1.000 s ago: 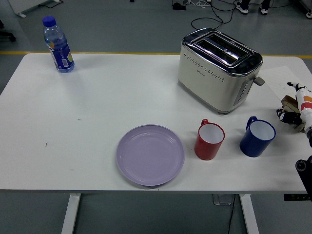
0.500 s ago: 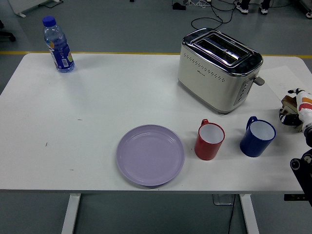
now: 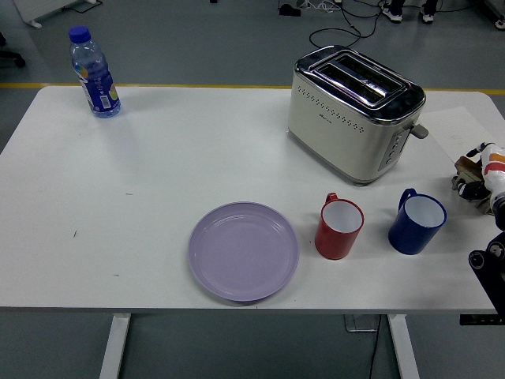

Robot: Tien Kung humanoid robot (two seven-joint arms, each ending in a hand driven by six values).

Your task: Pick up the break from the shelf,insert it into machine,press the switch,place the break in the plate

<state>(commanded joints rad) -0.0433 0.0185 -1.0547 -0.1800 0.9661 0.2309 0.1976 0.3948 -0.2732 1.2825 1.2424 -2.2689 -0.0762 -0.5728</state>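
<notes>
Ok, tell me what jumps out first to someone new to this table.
The shiny cream toaster at the far right stands out first. In front of it a red mug and a blue mug sit side by side, with a lilac plate to their left. A water bottle stands alone at the far left corner.

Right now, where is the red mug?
In the head view the red mug stands right of centre near the table's front edge, between the plate and the blue mug, in front of the toaster.

The right hand [image 3: 479, 178] sits at the right edge, its finger pose unclear.
</notes>
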